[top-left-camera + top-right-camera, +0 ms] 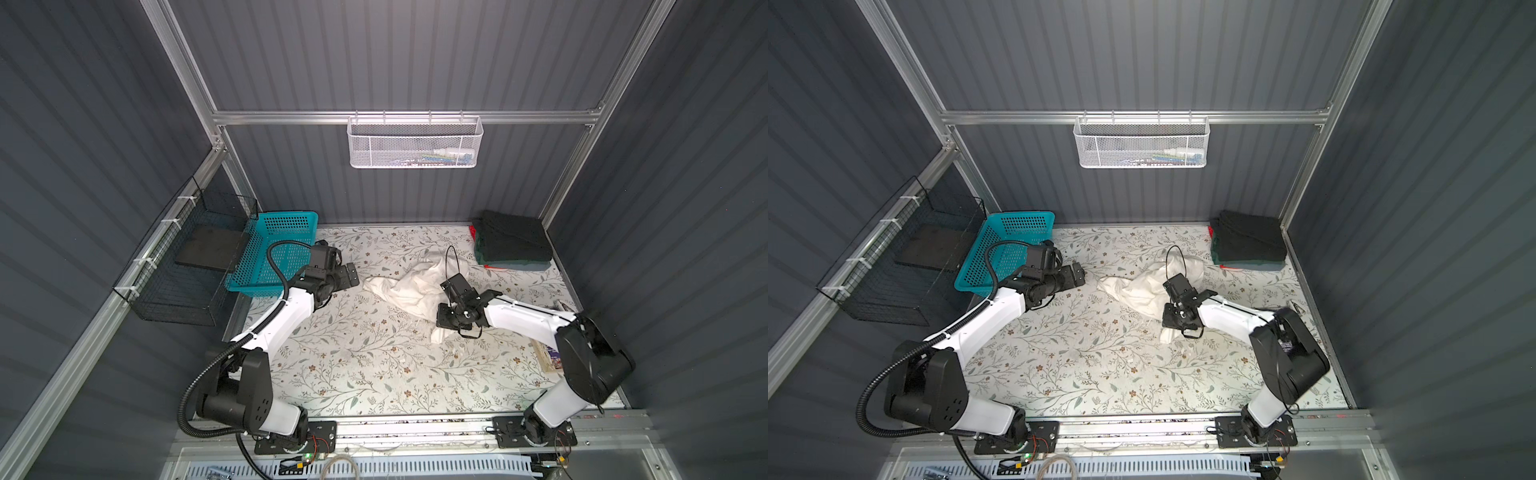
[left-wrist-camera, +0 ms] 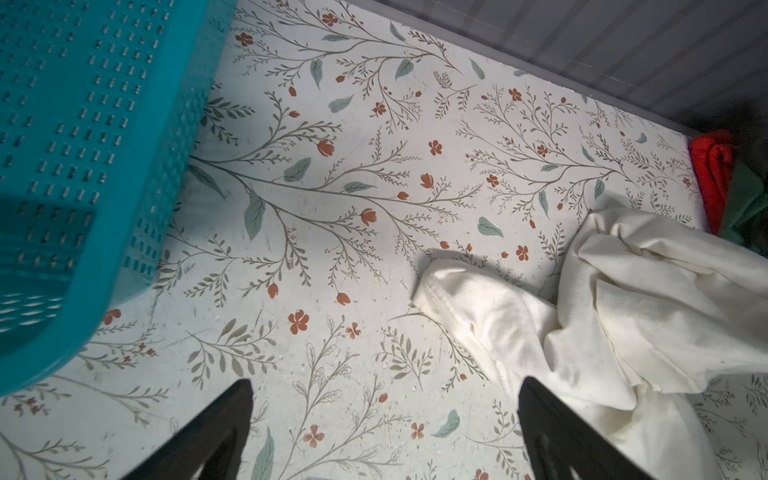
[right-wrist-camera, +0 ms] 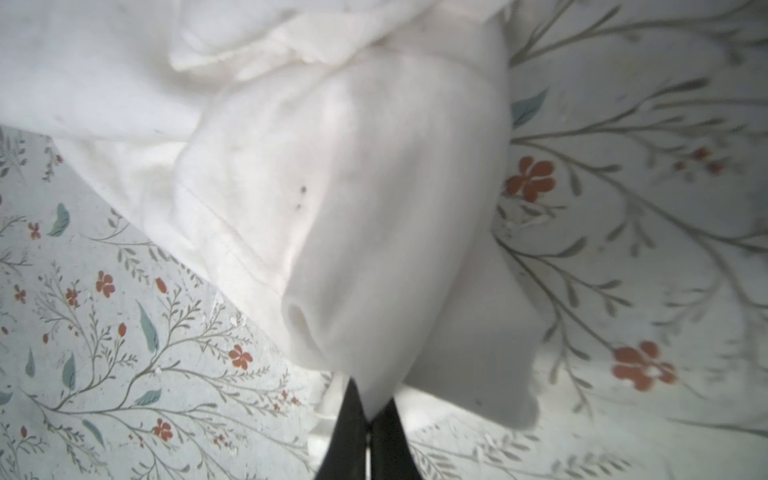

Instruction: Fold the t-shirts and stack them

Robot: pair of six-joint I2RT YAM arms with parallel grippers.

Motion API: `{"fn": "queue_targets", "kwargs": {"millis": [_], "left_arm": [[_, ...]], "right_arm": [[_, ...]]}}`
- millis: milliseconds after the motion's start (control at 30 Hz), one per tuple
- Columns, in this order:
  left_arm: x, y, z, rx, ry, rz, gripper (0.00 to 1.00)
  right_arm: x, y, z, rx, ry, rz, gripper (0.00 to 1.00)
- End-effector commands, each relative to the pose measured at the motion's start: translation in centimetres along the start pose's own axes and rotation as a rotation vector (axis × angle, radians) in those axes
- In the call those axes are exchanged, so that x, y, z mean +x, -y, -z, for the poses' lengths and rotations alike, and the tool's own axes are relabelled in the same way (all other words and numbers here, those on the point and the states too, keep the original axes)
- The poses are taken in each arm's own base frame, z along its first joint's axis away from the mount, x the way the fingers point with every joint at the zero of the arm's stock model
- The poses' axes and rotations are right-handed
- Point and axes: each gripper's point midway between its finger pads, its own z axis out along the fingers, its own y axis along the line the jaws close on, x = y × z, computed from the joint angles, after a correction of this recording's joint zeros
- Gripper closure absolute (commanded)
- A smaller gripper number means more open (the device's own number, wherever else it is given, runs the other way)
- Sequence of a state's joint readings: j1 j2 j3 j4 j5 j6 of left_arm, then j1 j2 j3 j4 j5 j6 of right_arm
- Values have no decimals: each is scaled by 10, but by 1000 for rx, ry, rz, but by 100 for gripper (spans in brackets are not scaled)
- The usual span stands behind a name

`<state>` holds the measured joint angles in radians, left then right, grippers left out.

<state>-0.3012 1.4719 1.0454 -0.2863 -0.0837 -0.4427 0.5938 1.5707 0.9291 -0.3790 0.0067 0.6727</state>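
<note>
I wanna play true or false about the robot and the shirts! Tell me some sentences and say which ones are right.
1. The right end effector is shut on the off-white t-shirt. True.
2. The left end effector is pinching that shirt too. False: it is open and holds nothing, with the shirt lying beside it.
3. The folded shirts are stacked at the back right corner of the table. True.
4. The teal basket is full of shirts. False: no shirts show in it.
5. The off-white t-shirt lies flat and neat. False: it is crumpled in a heap.
</note>
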Motion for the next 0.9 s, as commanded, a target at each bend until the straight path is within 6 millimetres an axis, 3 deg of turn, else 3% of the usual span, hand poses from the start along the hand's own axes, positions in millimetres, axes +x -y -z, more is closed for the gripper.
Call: {"fn": "queue_targets", "kwargs": {"millis": [0,167,267,400,600,867], "left_arm": [[16,14,-11,59,-59,1,0],[33,30,-23,98,-101,-34,0],[44,48,-29,141,-127,-76,0],[69,75,-35,197,-179,-145,0],[100,83,-26,249,-232,-173,0],[112,81,2,272,-211,-198,0]], "right_arm": [[-3,19,28,79,61,-12,100],[-13,28,74,73,162,-58,100],[-15,29,91,49,192,-84,100],[-8,40,95,63,201,-141,100],[-2,52,94,57,230,-231,100],[-41,11,139,-100,325,-205,100]]}}
